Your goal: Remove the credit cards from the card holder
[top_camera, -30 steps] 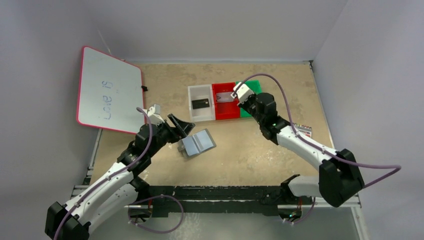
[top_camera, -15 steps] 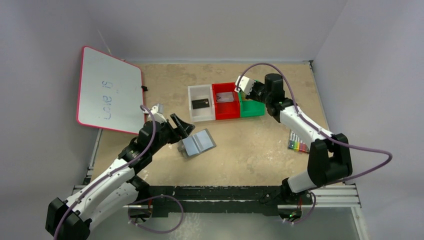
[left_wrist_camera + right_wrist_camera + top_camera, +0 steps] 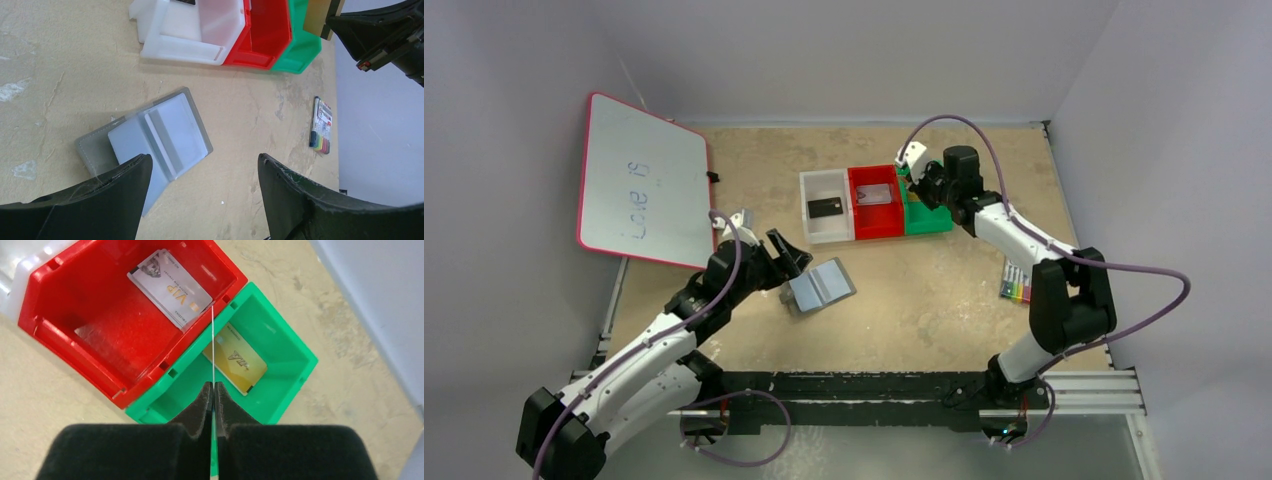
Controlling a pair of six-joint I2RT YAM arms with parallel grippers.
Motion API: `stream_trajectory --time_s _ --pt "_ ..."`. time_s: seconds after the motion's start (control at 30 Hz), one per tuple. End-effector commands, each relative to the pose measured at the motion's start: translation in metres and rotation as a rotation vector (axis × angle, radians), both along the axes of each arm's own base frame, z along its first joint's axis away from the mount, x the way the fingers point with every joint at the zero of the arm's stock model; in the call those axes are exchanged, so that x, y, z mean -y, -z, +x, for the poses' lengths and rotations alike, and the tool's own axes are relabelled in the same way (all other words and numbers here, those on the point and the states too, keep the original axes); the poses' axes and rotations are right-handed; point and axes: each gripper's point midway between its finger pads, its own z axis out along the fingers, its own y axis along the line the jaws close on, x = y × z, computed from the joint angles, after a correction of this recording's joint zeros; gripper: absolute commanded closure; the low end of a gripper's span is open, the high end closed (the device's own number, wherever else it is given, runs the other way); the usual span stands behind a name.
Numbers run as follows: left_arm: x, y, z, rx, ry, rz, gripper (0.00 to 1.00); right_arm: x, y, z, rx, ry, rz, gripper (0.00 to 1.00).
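Note:
The grey card holder (image 3: 819, 287) lies open on the table, its pockets up; it also shows in the left wrist view (image 3: 150, 135). My left gripper (image 3: 789, 262) (image 3: 204, 160) is open, just above the holder's left end, holding nothing. My right gripper (image 3: 921, 188) (image 3: 212, 386) is shut on a thin card (image 3: 212, 340), seen edge-on and upright over the wall between the red and green trays; from the left wrist it looks gold-tan (image 3: 320, 17). A gold card (image 3: 235, 358) lies in the green tray (image 3: 300, 355), a silvery card (image 3: 170, 287) in the red tray (image 3: 75, 340), a black card (image 3: 824, 208) in the white tray (image 3: 827, 176).
The three trays stand side by side at the back middle of the table. A whiteboard (image 3: 639, 180) leans at the far left. A multicoloured marker pack (image 3: 1016, 285) (image 3: 322, 125) lies at the right, beside the right arm.
My right arm has lowered the card a little, keeping it over the wall between the red and green trays. The left gripper has hardly moved.

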Motion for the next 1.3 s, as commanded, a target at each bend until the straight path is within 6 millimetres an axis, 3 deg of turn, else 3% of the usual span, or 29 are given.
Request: stream_trajectory --time_s 0.0,0.17,0.4,0.87,1.27 --pt "0.004 -0.027 0.009 0.069 0.002 -0.023 0.23 0.005 -0.013 0.019 -0.055 0.249 0.186 1.00" --pt "0.002 -0.024 0.009 0.066 -0.011 -0.023 0.23 0.023 -0.011 0.026 -0.112 0.560 0.362 1.00" --pt "0.006 -0.020 0.011 0.053 -0.008 -0.031 0.23 0.010 0.003 0.018 -0.242 0.658 0.517 1.00" --pt "0.007 -0.014 0.012 0.038 -0.007 -0.026 0.24 -0.019 0.016 0.009 -0.377 0.607 0.607 1.00" --pt "0.008 -0.011 0.012 0.030 -0.002 -0.028 0.24 -0.043 0.008 -0.005 -0.422 0.570 0.651 1.00"
